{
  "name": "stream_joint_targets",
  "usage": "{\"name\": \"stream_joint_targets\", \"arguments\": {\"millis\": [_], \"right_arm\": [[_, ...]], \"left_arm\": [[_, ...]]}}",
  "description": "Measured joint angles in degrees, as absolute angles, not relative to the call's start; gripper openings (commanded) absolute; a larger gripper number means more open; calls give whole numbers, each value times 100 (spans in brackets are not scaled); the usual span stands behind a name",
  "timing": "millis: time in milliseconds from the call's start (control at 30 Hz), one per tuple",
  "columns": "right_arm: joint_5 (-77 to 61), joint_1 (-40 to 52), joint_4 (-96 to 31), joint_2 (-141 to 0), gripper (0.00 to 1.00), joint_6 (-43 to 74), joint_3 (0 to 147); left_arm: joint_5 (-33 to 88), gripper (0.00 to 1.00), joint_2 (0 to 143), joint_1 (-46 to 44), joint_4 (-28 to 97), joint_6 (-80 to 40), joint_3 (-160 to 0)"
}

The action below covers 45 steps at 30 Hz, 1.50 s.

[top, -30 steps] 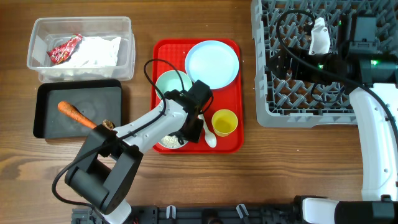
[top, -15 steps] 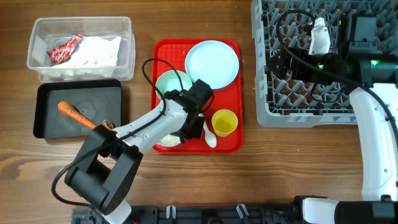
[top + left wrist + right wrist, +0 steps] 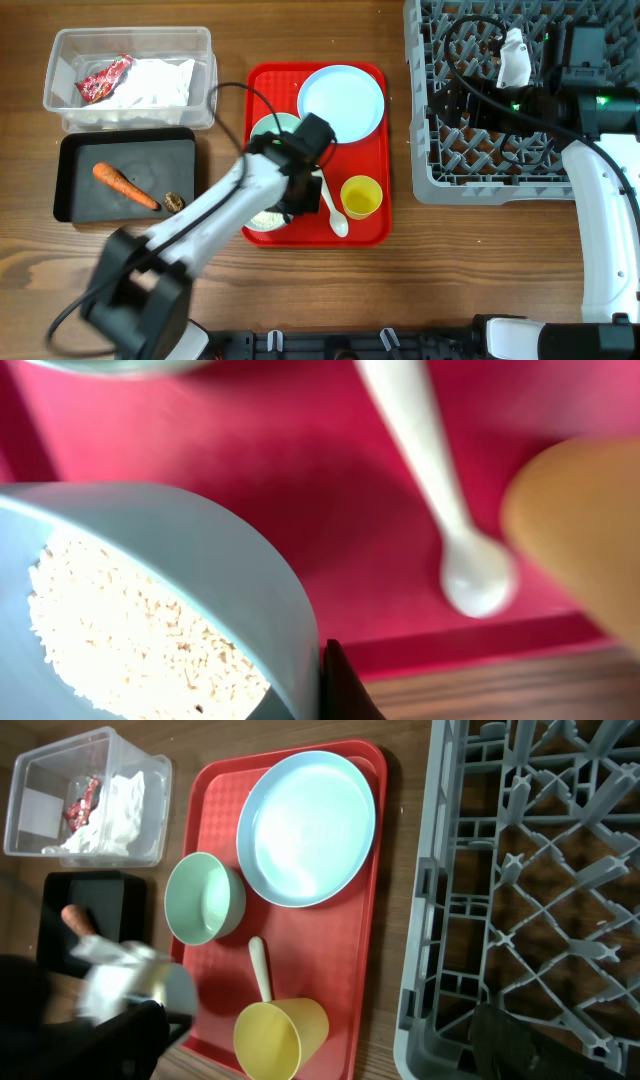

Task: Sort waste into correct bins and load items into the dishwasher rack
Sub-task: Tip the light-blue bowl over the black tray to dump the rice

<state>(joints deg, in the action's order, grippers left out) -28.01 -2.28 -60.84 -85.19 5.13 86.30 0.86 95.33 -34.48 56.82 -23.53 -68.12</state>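
Observation:
My left gripper point(image 3: 300, 192) is shut on the rim of the light-blue bowl point(image 3: 262, 219), which holds white rice point(image 3: 120, 630); one dark fingertip point(image 3: 340, 690) presses the bowl's outer wall point(image 3: 230, 570). The arm is motion-blurred. On the red tray point(image 3: 372, 232) also lie the round plate point(image 3: 341, 103), pale-green bowl point(image 3: 205, 900), yellow cup point(image 3: 361, 197) and white spoon point(image 3: 332, 212). My right gripper point(image 3: 320, 1015) hangs open and empty over the grey rack point(image 3: 500, 190). The clear tub point(image 3: 200, 45) holds napkin point(image 3: 152, 82) and wrapper point(image 3: 105, 78); the black tray point(image 3: 75, 160) holds carrot point(image 3: 125, 185) and brown lump point(image 3: 174, 201).
The rack fills the back right corner, with the right arm and its cables across it. Bare wooden table point(image 3: 400, 290) runs along the front and between the red tray and the rack.
The left gripper has closed on the rice bowl's rim. The left arm has swung up and left, uncovering the carrot and lump. The right arm has not moved.

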Motion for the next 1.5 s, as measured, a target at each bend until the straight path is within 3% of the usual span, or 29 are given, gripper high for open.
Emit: {"name": "stream_joint_targets", "arguments": {"millis": [300, 667, 1100, 1500], "right_arm": [[-2801, -228, -6036, -8519, 100, 513, 8630], [-2801, -228, -6038, -8519, 100, 513, 8630], [-2801, -228, -5990, -8519, 100, 513, 8630], [-2799, -228, -5955, -8519, 100, 513, 8630]], "left_arm": [[316, 4, 8060, -2169, 6235, -2477, -6928], [869, 4, 7992, -248, 6342, -1894, -6928], [3844, 4, 8578, 2709, 5695, 110, -6928], [6171, 4, 10610, 3409, 5651, 1500, -6928]]}}
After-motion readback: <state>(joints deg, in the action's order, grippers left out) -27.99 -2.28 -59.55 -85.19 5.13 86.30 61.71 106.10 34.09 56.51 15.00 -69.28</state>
